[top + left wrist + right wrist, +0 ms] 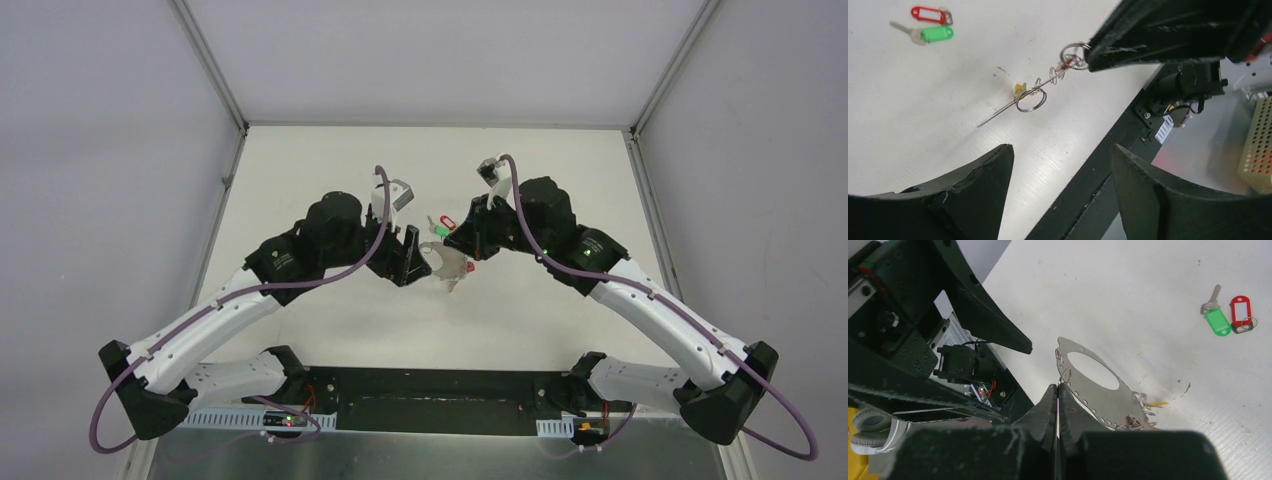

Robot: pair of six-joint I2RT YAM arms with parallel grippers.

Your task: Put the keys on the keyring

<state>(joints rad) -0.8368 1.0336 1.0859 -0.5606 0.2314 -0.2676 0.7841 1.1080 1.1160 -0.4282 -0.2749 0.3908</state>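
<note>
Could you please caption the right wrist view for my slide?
Right gripper clamps the keyring; green-tagged key and red tag lie loose on the table.

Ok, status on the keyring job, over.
Right gripper shut on keyring edge. Left gripper open, empty, facing it. Green-tagged key and red tag loose on table. Nothing blocking.

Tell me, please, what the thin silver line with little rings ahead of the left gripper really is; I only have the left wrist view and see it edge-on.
Observer: The right wrist view shows the keyring, a flat metal plate with a large oval hole and small rings along its edge.
Operator: Thank you; is anything truly clamped on it?
Observer: Yes, the right gripper is shut on the plate's edge, fingers pressed together.
Operator: And how am I placed, seen from above?
Observer: From above, the left gripper sits just left of the plate, jaws open toward it.
</note>
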